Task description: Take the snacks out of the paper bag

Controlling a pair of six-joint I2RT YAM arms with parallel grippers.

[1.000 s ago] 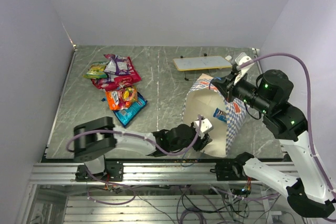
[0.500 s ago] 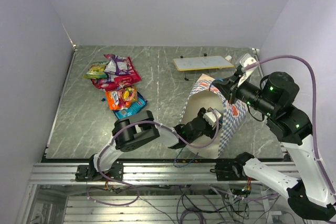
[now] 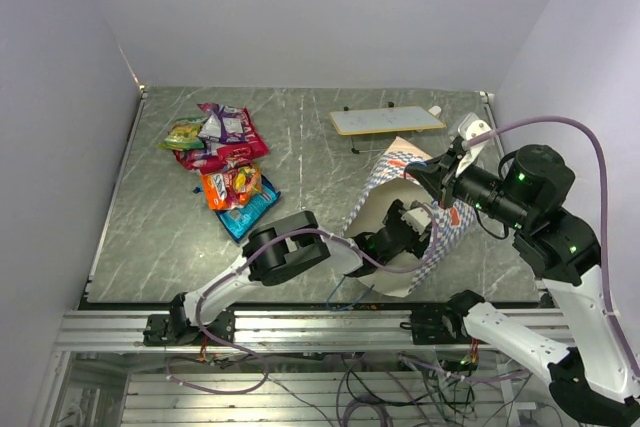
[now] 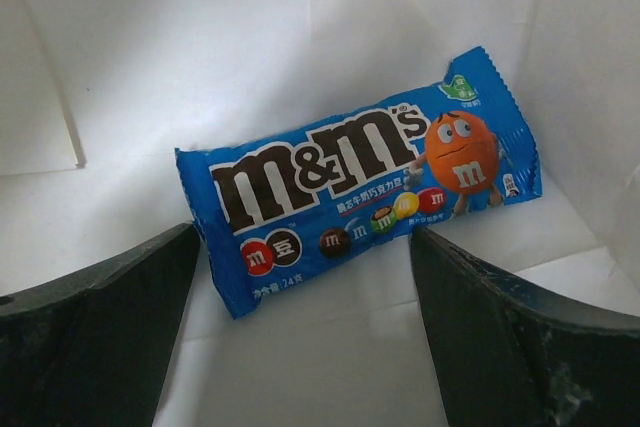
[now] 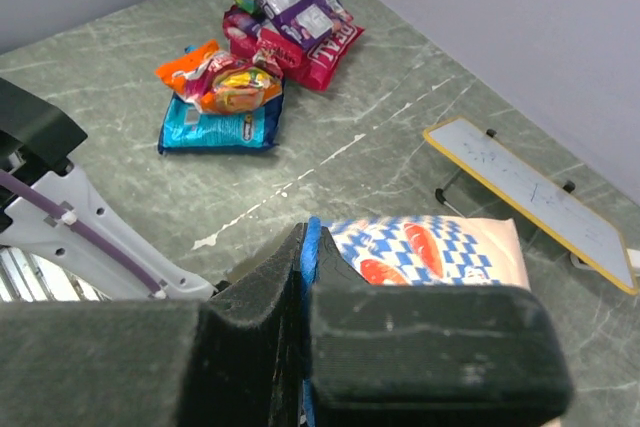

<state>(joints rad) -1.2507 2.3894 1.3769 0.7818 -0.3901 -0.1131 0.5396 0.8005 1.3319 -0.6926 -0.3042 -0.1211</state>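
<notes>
left fingers (image 4: 100,337): wide open, empty, deep inside paper bag (image 3: 392,161)
blue candy packet (image 4: 355,202): flat on bag's inner paper, between the fingers
right fingers (image 5: 325,342): clamped on bag rim
tip: drop lower, pinch packet only, not paper

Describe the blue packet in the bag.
The packet is glossy blue foil with crimped ends, a large brown-and-white m&m's logo, an orange candy character and small coloured candies printed on it. It looks sealed and lies face up, slanted, right end higher in view, on the bag's cream inside. The open left hand straddles its lower edge; contact is unclear.
</notes>
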